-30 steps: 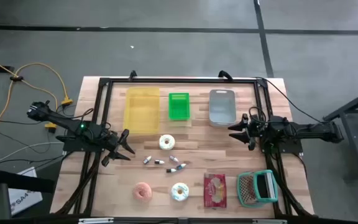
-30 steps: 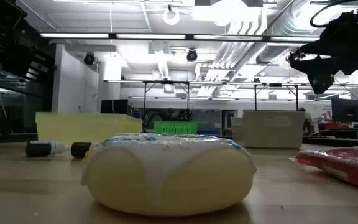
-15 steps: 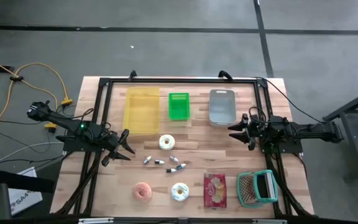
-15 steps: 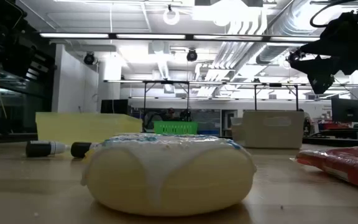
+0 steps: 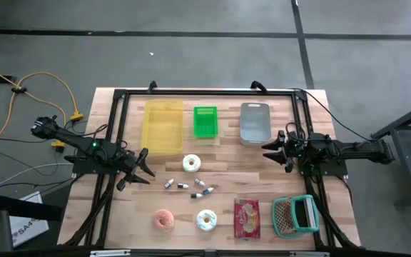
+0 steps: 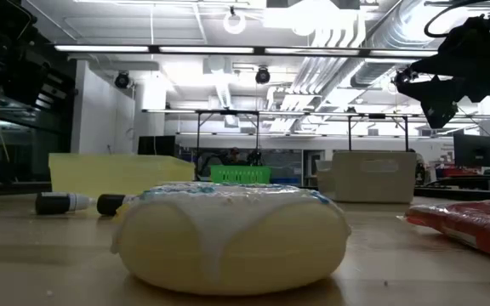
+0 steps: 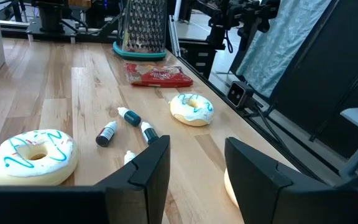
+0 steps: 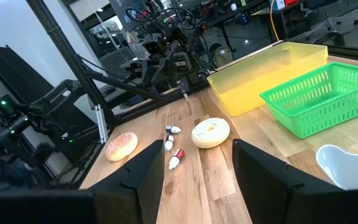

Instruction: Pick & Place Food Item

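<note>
Your left tool (image 5: 143,166) hovers open and empty at the desk's (image 5: 120,214) left edge; the white-iced donut (image 5: 191,163) lies just to its right, nearer it. Your right tool (image 5: 275,150), also open and empty, waits farther right beside the grey bin (image 5: 255,122).

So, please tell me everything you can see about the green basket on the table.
The green basket is a small rectangular bin, apparently plastic, with latticed mesh walls and an open top. It stands upright at the far side of the wooden table, between a yellow bin and a grey bin, apart from both. It looks empty. Neither gripper touches it.
</note>
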Controlling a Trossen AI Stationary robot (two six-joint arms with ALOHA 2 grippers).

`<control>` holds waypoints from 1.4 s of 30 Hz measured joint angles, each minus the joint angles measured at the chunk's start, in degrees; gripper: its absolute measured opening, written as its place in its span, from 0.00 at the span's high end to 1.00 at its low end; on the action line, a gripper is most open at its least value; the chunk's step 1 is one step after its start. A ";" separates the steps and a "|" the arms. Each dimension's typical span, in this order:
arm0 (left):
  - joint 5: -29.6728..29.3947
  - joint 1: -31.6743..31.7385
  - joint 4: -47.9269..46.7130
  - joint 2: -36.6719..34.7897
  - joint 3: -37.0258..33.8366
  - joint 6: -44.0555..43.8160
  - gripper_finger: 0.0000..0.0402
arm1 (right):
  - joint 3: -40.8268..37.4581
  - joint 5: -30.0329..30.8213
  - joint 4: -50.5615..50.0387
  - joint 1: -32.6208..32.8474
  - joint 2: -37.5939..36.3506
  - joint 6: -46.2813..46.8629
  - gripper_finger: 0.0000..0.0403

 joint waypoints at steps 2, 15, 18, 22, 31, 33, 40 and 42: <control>0.00 0.00 0.01 -0.01 0.00 -0.02 0.63 | 0.02 0.02 0.02 0.00 0.00 -0.02 0.57; 0.00 -0.02 0.01 0.00 0.00 0.00 0.63 | 0.00 0.00 0.00 -0.02 0.00 -0.02 0.57; 0.00 -0.02 0.02 0.00 0.00 -0.02 0.63 | 0.00 0.02 0.00 0.00 0.00 0.00 0.57; 0.00 0.00 0.02 0.00 0.00 -0.01 0.63 | 0.00 0.02 0.00 0.00 0.00 -0.02 0.57; -0.88 0.00 0.00 -0.01 0.00 -0.01 0.63 | 0.01 0.00 0.01 0.00 0.00 -0.02 0.57; -1.50 0.00 0.00 0.00 0.00 -0.02 0.63 | 0.00 0.00 0.01 -0.02 0.00 0.00 0.57; -2.18 0.00 0.79 -0.01 0.00 -0.02 0.63 | 0.00 0.02 0.00 -0.02 0.00 0.00 0.57; -3.25 0.00 1.36 -0.01 0.00 -0.02 0.63 | 0.00 0.02 0.02 -0.02 0.00 -0.02 0.57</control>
